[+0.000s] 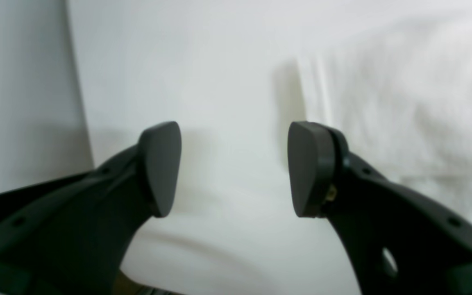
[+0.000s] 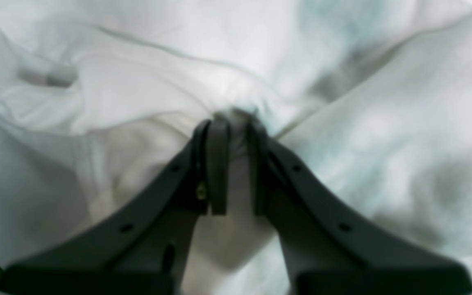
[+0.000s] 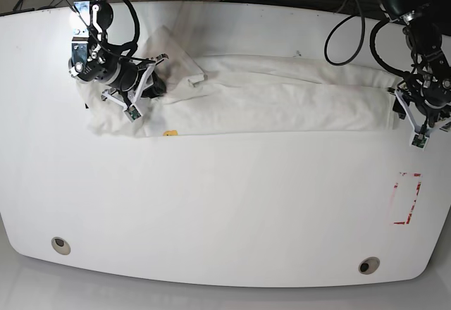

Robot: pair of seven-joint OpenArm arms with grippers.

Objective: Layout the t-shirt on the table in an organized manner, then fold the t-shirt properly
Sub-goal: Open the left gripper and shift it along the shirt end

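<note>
From where I sit, the t-shirt (image 3: 275,98) lies stretched in a long, rumpled white band across the far half of the table (image 3: 211,204), running from one gripper to the other, with a small yellow mark showing at its near edge toward the right gripper's end. In the right wrist view I see the right gripper (image 2: 236,164) with its fingers (image 2: 218,164) drawn almost together on a pinched ridge of the white cloth; the fabric bunches up right at the fingertips and spreads away in folds on both sides of them and beyond. In the base view that end of the shirt is lifted and crumpled around the gripper. The left gripper (image 1: 234,168) is different: its two dark pads (image 1: 160,168) stand well apart with nothing between them, only bare white surface showing in the gap. The shirt's edge lies just beyond and to the outer side of one pad, near it, though the blur keeps me from telling whether cloth and pad touch. In the base view I see this gripper hanging at the other end of the shirt, right by its edge. Nearer me than that gripper, a red tape outline (image 3: 407,199) sits on the tabletop, and two round grommet holes (image 3: 60,245) mark the near edge.
</note>
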